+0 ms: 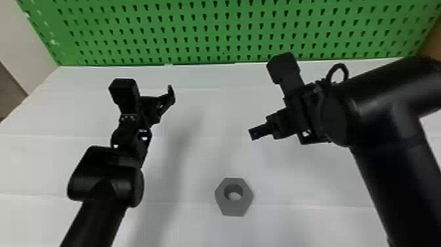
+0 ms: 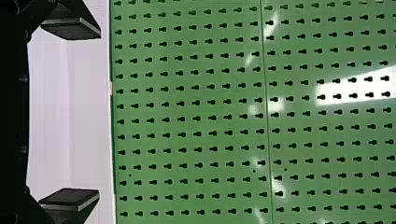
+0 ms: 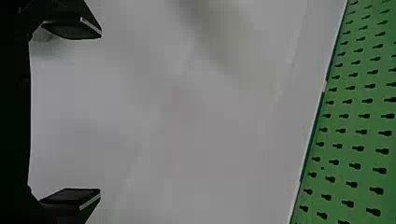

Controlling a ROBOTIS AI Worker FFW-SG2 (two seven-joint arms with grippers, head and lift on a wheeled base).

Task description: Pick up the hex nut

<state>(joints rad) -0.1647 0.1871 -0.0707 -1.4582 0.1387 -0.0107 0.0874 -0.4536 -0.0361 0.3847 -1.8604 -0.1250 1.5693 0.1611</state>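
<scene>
Hex nut: lies flat on the white table, hole facing up, outside both sets of jaws and well apart from them, nearer the robot than either. Right gripper: above the table, beyond the nut and slightly to its right; its 2 jaws stand released, wide apart. Left gripper: farther out, to the nut's left; its 2 jaws are likewise released. Green pegboard: upright along the table's far edge.
</scene>
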